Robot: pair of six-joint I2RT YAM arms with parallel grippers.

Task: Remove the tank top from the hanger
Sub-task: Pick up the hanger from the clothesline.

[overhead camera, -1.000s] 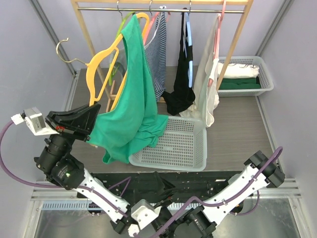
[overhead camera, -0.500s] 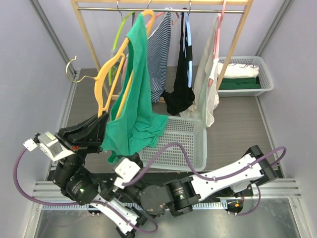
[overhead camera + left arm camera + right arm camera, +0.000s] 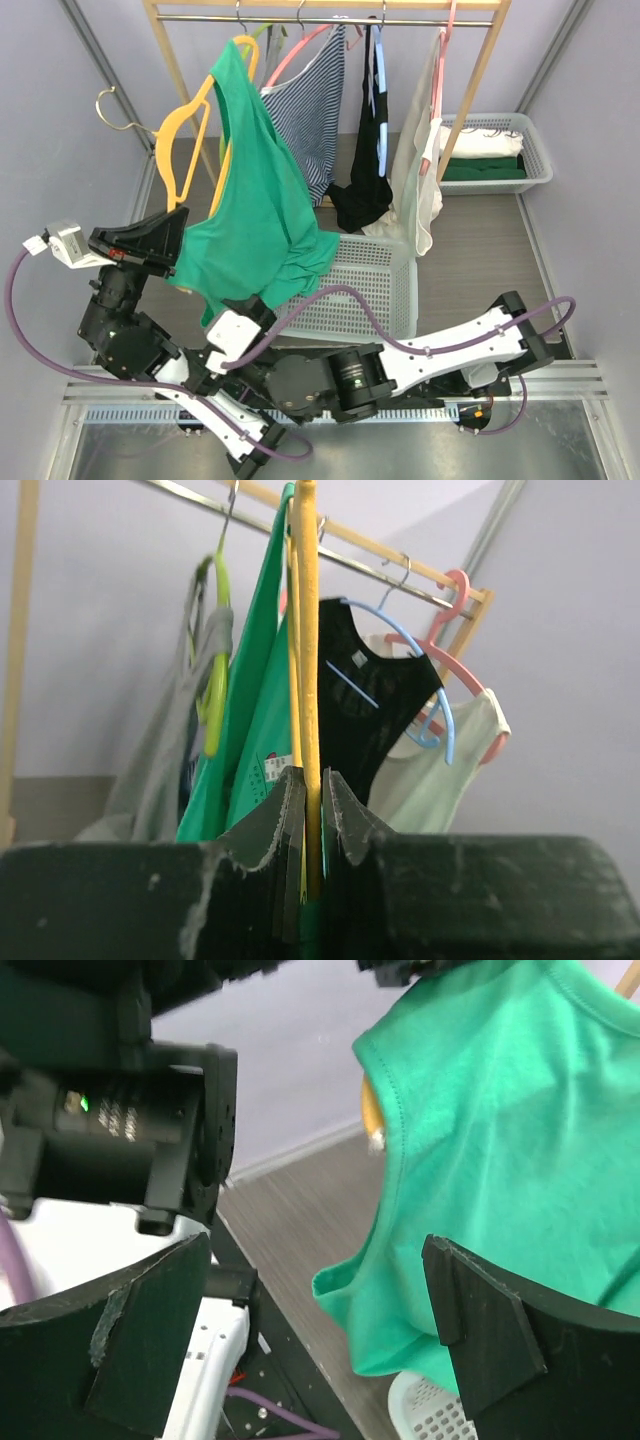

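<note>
Clamps a yellow plastic hanger [image 3: 306, 630] edge-on in the left gripper [image 3: 312, 780], jaws pressed tight on its thin bar with no gap showing. Holds it up with its top close to the wooden rack with the metal rail [image 3: 320, 18]. Shows the hanger's bare wire hook [image 3: 112, 100] free in the air, beyond and to the left of those jaws, so reads as off the rail.

Bears the green cotton tank top [image 3: 255, 220] on that hanger. Has one strap looped over the hanger's top shoulder, far above the jaws, and the body sagging past the jaws toward the rim of the white plastic mesh basket [image 3: 375, 300].

Spreads the right gripper [image 3: 318, 1250] wide, with nothing between its jaws. Faces the garment's hem and armhole edge, just ahead of and above the open fingertips, without touching as far as can be told.

Puts the task at roughly midway: hanger in hand and its hook free, garment not yet off it.

Leaves the main work to do:
- Close the right jaws on the loose green fabric near the hem.
- Draw it down and away from the left jaws until the strap slips off the hanger's shoulder.
- Release it.

Needs nothing from the navy-and-white striped top [image 3: 312, 110] or the black top [image 3: 362, 195] on the rail, far beyond both jaws.
</note>
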